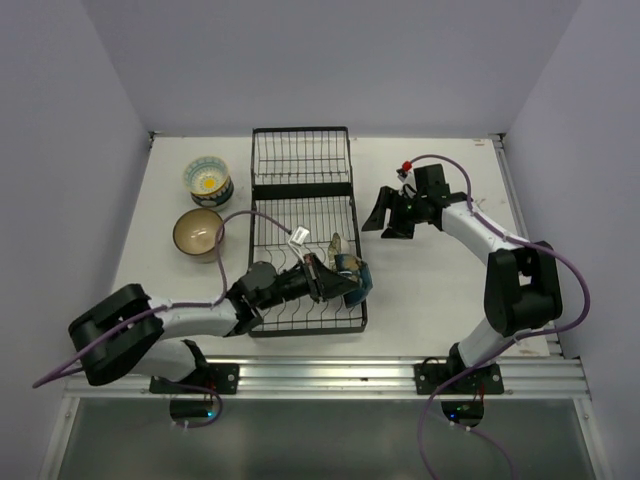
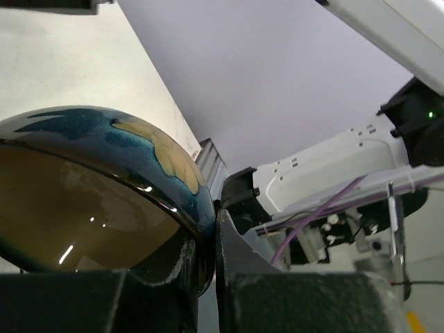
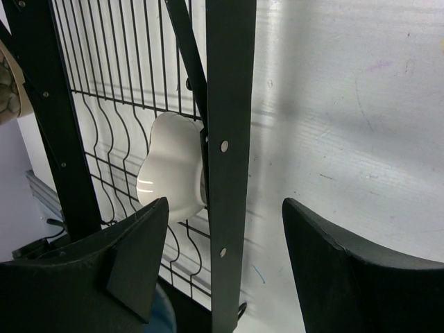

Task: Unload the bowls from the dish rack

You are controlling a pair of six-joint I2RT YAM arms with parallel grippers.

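Bowl of blue-glazed ceramic (image 2: 104,180), with a yellow patch on the outside and a glossy brown inside, is pinched at its rim by the left gripper (image 2: 208,257). One dark finger (image 2: 243,277) presses the outer wall and the other sits inside. In the top view this bowl stands on edge over the near right corner of the long black wire dish rack (image 1: 301,186). Whether it touches the wires cannot be told.

The left arm (image 1: 190,320) lies low. Its elbow is folded out to the left and its forearm reaches rightward across the rack's near section.

The right gripper (image 3: 225,263) hangs with its fingers spread wide and holds nothing. In its wrist view the rack's flat side bar (image 3: 229,139) runs between the two fingers, with wire grid under one and bare table under the other. A small white rounded piece (image 3: 173,166) sits against that bar. The right arm (image 1: 520,285) rises from its base, bends at the elbow and reaches back towards the rack's right edge.

Left of the rack and near each other stand a cream bowl with a yellow centre (image 1: 207,178) and a plain tan bowl (image 1: 198,233), both upright and apart from the rack.

The white table (image 1: 430,290) shows bare surface to the right of the rack. A narrow strip lies between the rack and the aluminium rail (image 1: 330,375) at the near edge. Pale lilac walls (image 1: 330,60) close in the far side and both flanks.
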